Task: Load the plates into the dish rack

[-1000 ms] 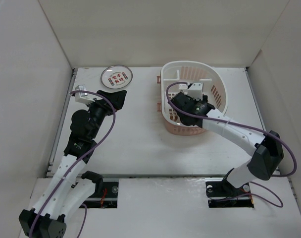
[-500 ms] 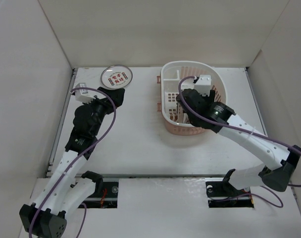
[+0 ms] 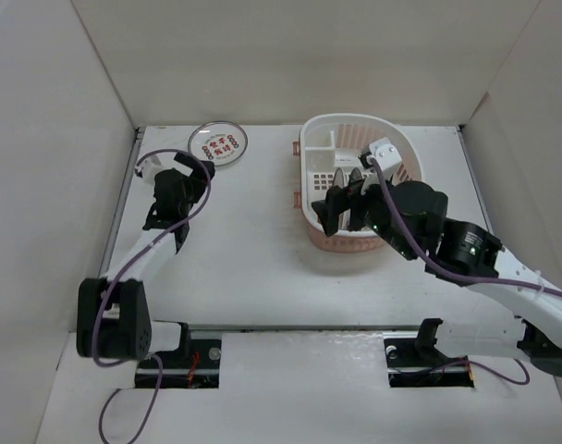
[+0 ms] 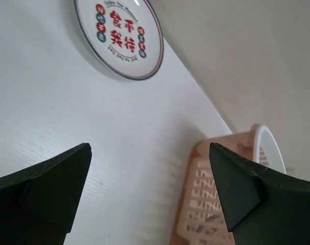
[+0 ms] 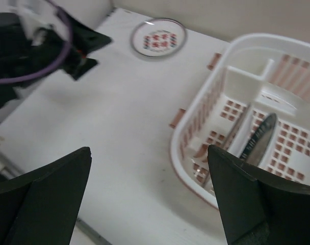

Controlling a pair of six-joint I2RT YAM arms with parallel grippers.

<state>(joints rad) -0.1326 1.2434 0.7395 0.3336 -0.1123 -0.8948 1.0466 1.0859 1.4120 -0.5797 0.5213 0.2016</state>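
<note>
**One plate out on the bench, both grippers empty**

From where I stand, the left gripper [image 4: 150,153] hangs with its fingers spread wide and nothing between them. The red-character plate [image 4: 119,38] lies flat on the bench [image 4: 53,102] ahead of it and a touch to its right, near but not touching. The dish rack [image 5: 211,112] sits off to that gripper's right.

The right gripper [image 5: 149,150] is spread just as wide and just as empty, poised above the rack's near rim. Below its right finger a dark-rimmed plate [image 5: 259,139] stands on edge in a slot on the rack floor. From the overhead view I can see a second plate upright beside it.

So the job looks mostly done, with the red-character plate as the one to fetch.

I'd guess this plate is light, rigid and glossy (ceramic or melamine, I couldn't say which). It won't give under the fingers and could slip or skate across the smooth bench if nudged. Lying flat, it offers only its raised rim. The sensible hold is on the edge nearest the left gripper, one finger under the lip and one on top. It should be squeezed firmly but not hard, then tipped upright before it goes into a slot.
</note>
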